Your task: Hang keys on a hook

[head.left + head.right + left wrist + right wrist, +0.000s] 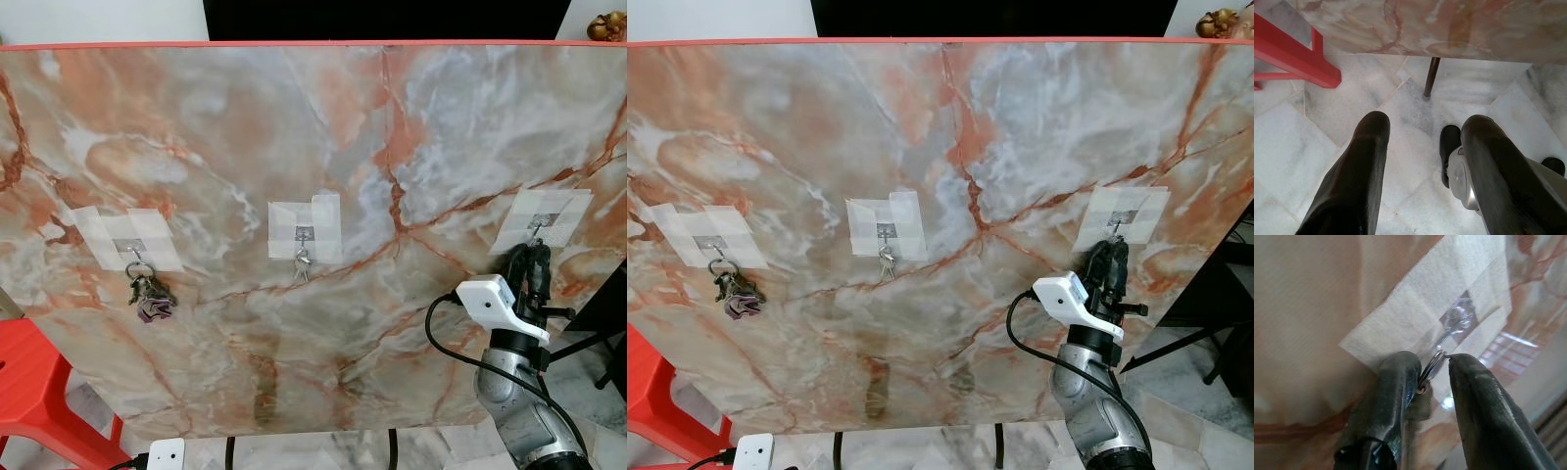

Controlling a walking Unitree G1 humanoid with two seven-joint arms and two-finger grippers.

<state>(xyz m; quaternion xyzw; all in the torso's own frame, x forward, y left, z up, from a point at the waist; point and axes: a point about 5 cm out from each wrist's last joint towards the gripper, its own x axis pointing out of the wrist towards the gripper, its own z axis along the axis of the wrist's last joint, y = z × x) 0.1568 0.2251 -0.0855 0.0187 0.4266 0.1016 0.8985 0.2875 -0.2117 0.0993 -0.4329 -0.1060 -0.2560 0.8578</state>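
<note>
Right gripper (1430,377) fingers stand apart around the key ring (1431,366), keys (1418,406) tucked between them. Ring sits right at the hook (1457,323), which lies just ahead of the fingertips on a taped patch (1415,313) of the marble board (245,127). Can't tell if the ring is over the hook tip yet. Ring plane runs roughly along the fingers toward the hook. Left gripper (1425,161) hangs idle, spread apart, over the floor (1293,147). Other two hooks already carry a key bunch (150,294) and a small key (302,264).
</note>
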